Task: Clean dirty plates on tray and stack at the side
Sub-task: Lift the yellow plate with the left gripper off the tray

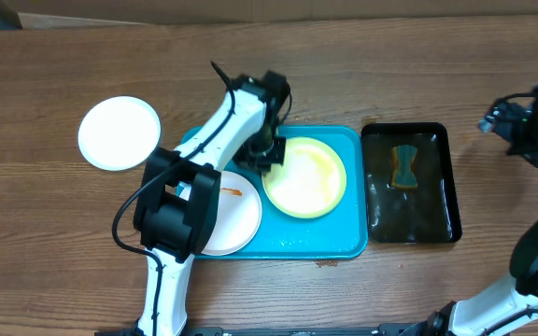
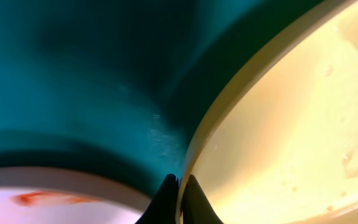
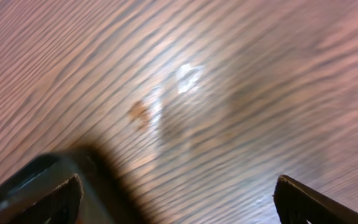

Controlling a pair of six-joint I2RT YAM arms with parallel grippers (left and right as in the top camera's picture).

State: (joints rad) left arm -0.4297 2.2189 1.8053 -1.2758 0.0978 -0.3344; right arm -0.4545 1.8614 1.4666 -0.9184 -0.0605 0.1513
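The turquoise tray [image 1: 339,245] holds a pale yellow-green plate [image 1: 308,179] on its right half and a white plate [image 1: 236,219] with an orange-red smear on its left half. A second white plate [image 1: 119,133] lies on the table left of the tray. My left gripper [image 1: 271,155] is down at the yellow-green plate's left rim. In the left wrist view its fingers [image 2: 180,186] are shut on that rim [image 2: 241,93], with the smeared white plate [image 2: 48,199] at lower left. My right gripper [image 1: 521,126] is open and empty above the bare table [image 3: 185,93] at the far right.
A narrow black tray [image 1: 445,177] with a blue-and-yellow sponge [image 1: 404,166] in it stands right of the turquoise tray. My left arm crosses over the smeared white plate. A cardboard wall runs along the table's back edge.
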